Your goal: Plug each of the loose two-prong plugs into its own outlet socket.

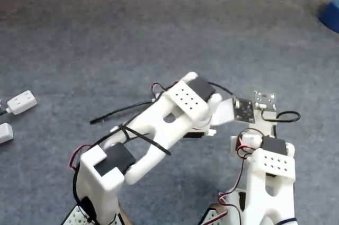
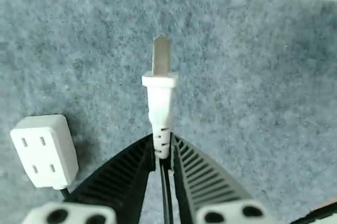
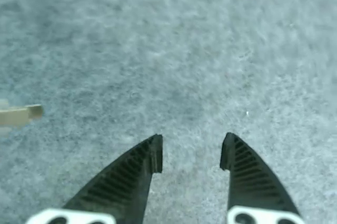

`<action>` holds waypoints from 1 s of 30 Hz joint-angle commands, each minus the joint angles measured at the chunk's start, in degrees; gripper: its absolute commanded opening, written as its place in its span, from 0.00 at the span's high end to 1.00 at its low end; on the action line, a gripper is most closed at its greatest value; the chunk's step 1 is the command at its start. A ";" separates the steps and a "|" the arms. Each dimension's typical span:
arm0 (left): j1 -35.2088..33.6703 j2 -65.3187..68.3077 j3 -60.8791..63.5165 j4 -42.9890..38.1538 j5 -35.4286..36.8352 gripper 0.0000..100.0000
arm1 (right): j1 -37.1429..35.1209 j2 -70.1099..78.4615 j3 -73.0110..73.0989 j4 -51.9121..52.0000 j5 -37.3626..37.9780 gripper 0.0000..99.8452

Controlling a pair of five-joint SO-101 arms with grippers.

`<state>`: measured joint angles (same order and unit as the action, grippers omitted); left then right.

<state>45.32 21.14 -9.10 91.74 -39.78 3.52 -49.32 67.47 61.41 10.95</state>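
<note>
Plug insertion, approach stage. We see the left gripper with its fingers clenched on the ribbed tail of a white two-prong plug. The plug appears to be held clear of the grey table, prongs pointing straight away from the wrist. A white socket block lies on the table just beside these fingers, slots facing the camera, off to one side of the plug's axis; the prongs are not aimed at it.

In the high view the left arm lies stretched over the table's middle, close to the right arm. An outlying socket block and a smaller white block sit well apart from both arms. The block near the plug is not one of these.

The right gripper hovers above bare table, fingers released and grasping nothing. A prong tip enters its view from the side.

We judge the pick-up complete and no insertion begun. The next move calls for opening the left gripper and letting go of the plug, leaving it to the right gripper. The free gripper will likely need to go to the plug.
</note>
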 commanded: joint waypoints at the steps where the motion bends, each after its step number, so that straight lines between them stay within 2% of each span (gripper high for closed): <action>1: 4.97 0.84 -3.38 -1.05 5.19 0.87 | -1.45 -0.75 -0.31 0.57 0.79 0.81; 4: 4.62 1.01 -2.86 -0.97 5.19 0.81 | -1.45 -0.75 -0.31 0.57 0.79 0.81; 7: 3.65 1.01 -0.57 -1.05 5.19 0.80 | -1.45 -0.75 -0.31 0.57 0.79 0.81; 10: -1.54 0.57 0.31 -1.05 5.54 0.80 | -1.63 -0.75 -0.22 0.66 1.05 0.81; 12: -7.43 0.57 -1.10 -1.05 6.68 0.80 | -1.89 -0.75 -0.31 2.33 3.96 0.81; 16: -22.81 1.01 -6.46 -0.53 21.27 0.80 | -4.97 -0.75 -1.10 5.14 8.53 0.81; 18: -30.20 1.10 -8.04 2.11 25.14 0.80 | -7.60 -0.66 -3.47 5.85 10.29 0.81; 22: -43.12 0.57 -8.84 5.80 25.14 0.80 | -17.36 -0.66 -6.99 8.31 14.68 0.81; 25: -53.76 0.75 -11.30 5.80 25.14 0.80 | -23.96 -0.66 -9.54 8.13 14.95 0.81; 30: -68.62 0.84 -17.98 5.80 23.82 0.80 | -29.14 -0.66 -13.49 8.04 14.33 0.81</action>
<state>-15.43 23.16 -22.29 96.48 -15.16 -22.77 -49.32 57.98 69.05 25.01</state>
